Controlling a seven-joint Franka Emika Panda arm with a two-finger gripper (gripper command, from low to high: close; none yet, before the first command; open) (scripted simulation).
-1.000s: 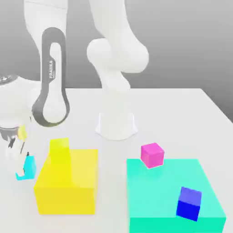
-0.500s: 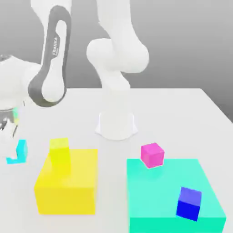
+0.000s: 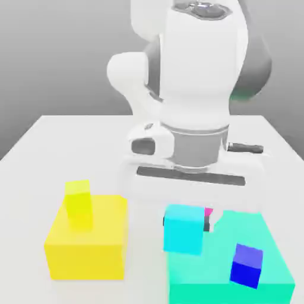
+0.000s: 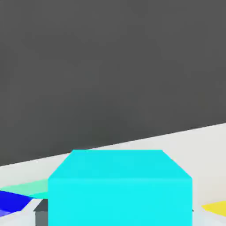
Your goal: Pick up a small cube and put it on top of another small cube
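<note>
Cyan cube (image 3: 184, 236) clamped in the gripper (image 3: 186, 222), beside the magenta cube (image 3: 208, 212), over turquoise block (image 3: 273, 261).

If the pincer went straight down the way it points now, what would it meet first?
Probably the turquoise block, not the magenta cube, which peeks out just behind the held cyan cube at the turquoise block's edge; the cyan cube would touch first. Depth is unclear.

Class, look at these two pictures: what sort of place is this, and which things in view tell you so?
Most likely a simulated robot test bench: a plain white table against a blank grey backdrop, a white robot arm mounted on it, and flat-coloured blocks such as the cyan cube and yellow block.
</note>
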